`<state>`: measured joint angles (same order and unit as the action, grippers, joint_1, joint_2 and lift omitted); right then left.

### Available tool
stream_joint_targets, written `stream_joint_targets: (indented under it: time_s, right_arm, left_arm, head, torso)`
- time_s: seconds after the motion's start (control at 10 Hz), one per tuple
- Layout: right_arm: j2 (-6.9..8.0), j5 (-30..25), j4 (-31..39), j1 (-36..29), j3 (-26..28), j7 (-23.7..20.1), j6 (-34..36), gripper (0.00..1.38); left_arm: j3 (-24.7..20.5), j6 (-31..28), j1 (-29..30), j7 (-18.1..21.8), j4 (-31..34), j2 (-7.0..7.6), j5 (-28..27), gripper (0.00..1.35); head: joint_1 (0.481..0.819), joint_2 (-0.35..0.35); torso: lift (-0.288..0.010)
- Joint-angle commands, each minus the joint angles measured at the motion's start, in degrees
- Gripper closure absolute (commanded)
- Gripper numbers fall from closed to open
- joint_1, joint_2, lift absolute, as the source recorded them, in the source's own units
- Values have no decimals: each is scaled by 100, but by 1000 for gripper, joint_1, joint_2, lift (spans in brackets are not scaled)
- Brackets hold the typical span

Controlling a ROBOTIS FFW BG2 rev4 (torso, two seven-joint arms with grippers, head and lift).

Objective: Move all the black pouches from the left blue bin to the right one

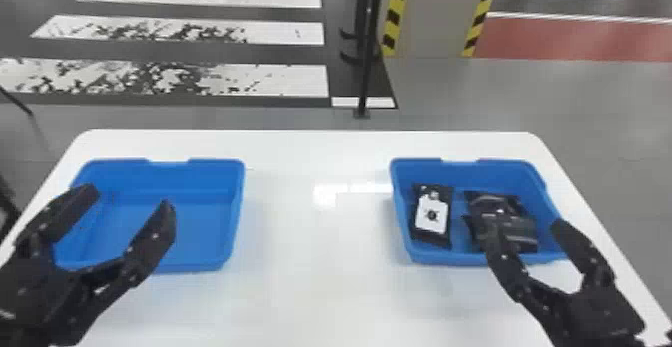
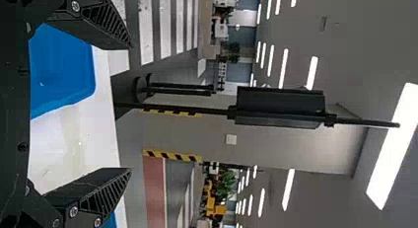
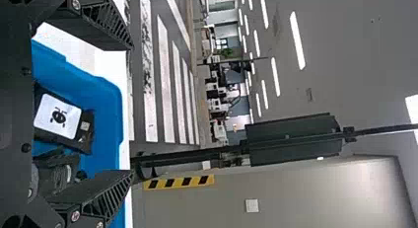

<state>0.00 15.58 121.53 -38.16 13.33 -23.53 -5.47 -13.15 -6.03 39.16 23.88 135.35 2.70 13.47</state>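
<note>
With the flat black pouches [image 1: 520,228] in the right blue plastic bin [image 1: 440,257], the spread black right hand [image 1: 526,222] can back away directly, as it is already well above them, while the black left hand [image 1: 127,198], also spread, can wait.

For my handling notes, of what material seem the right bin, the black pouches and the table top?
The right bin looks like moulded plastic, satin: even blue, rounded corners, notched rim. The pouches seem glossy plastic film, from their creases and bright glints; a foil layer is possible. The table top looks smooth and shiny, perhaps laminate, as it reflects light.
</note>
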Motion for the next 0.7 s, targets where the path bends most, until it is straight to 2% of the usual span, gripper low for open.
stream_joint_targets:
  time_s: [0.0, 0.2, 0.6]
  right_arm:
    - [5, 19, -165, 160, -65, 7, -58, 137]
    - [5, 8, -263, 258, -88, 15, -72, 136]
    - [5, -4, -334, 202, -122, 15, -72, 137]
  left_arm:
    - [-124, 308, -49, -121, 0, -155, -68, 167]
    - [-33, 237, -49, -296, 0, -147, -56, 167]
    - [1, -86, 106, -419, 0, -147, -113, 170]
  head:
    - [695, -51]
    - [695, -14]
    - [695, -11]
  torso:
    - [-140]
    - [-140]
    - [-140]
